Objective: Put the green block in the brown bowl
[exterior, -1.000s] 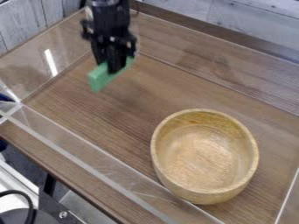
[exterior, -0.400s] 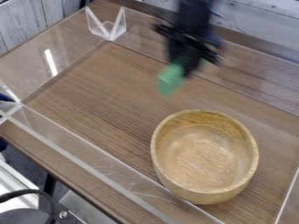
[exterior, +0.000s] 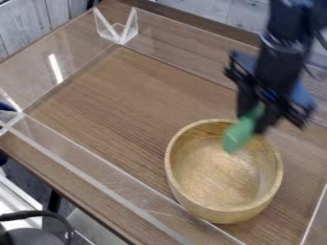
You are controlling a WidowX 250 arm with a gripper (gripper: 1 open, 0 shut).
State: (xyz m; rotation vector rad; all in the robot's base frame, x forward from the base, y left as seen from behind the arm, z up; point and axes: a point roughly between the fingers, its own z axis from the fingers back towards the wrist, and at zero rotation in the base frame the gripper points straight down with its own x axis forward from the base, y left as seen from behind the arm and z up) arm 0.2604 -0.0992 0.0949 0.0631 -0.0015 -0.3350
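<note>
Wood-grain table (exterior: 115, 105) seen from above and at an angle, enclosed by low transparent walls. At far left, a clear wall (exterior: 38, 134) runs diagonally along the near edge of the table, with bright reflections on its upper rim. Toward the upper left, a small clear angled bracket (exterior: 115, 27) stands at the back wall, well apart from everything else. The middle of the table surface carries nothing but the grain pattern.

Right of centre, the brown bowl (exterior: 192, 177) rests upright on the table, round, light tan, with a thick rim and visible grain inside; its interior holds no object. Above the bowl's far right portion, the robot arm descends from the top edge of the view, dark and somewhat blurred. Its end effector (exterior: 255, 113) points downward, its fingers closed tightly on the upper end of the green block (exterior: 243, 132). The green block hangs tilted, its lower end slanting toward the left, and it appears in front of the far inner wall and rim of the bowl. It is clear of the bowl's floor; whether it touches the rim cannot be told from this single view. At far right, another transparent wall (exterior: 313, 215) closes the enclosure just beside the bowl.
</note>
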